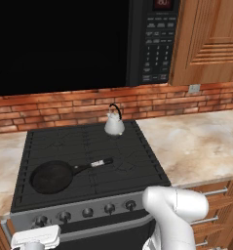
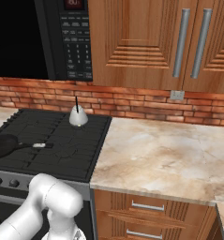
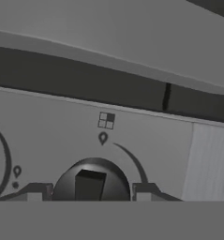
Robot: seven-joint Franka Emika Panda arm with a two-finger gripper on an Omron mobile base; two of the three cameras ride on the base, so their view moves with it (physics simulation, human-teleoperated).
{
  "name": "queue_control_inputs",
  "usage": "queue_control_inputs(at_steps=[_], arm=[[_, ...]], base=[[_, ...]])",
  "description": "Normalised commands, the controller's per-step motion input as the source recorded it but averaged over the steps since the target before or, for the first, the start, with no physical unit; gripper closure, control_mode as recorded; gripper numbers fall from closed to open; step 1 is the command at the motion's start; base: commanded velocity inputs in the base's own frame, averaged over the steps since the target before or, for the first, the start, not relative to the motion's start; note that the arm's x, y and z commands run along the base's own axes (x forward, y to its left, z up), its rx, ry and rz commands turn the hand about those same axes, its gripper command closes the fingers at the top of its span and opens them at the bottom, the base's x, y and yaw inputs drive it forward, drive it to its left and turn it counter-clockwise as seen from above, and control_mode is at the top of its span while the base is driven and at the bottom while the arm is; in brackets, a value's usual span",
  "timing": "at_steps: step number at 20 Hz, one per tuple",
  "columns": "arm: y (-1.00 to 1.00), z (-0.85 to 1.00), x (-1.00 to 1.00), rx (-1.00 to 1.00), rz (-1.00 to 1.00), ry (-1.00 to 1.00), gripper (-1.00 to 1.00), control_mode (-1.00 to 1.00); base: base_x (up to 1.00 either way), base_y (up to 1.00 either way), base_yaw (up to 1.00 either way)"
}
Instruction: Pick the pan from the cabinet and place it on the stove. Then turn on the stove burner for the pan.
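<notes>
round dark knob (image 3: 91, 182) pinched between gripper (image 3: 89, 193) tips, smooth grey stove (image 3: 132, 140) panel behind

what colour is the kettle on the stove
White, with a black handle; the kettle shows best in the left base view.

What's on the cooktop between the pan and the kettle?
Nothing but bare black grate. In the left base view the pan sits front-left and the kettle stands at the back.
</notes>
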Motion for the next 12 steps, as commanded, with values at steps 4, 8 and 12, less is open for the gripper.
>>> queue_control_inputs(at_steps=[4, 8, 12], arm=[[0.00, 0.13, 0.00, -0.16, 0.00, 0.02, 1.00, -1.00], [0.00, 0.21, 0.00, -0.18, 0.00, 0.03, 1.00, -1.00], [0.00, 0.23, 0.00, -0.18, 0.00, 0.04, 1.00, -1.00]], base=[[0.00, 0.00, 0.00], [0.00, 0.00, 0.00], [0.00, 0.00, 0.00]])
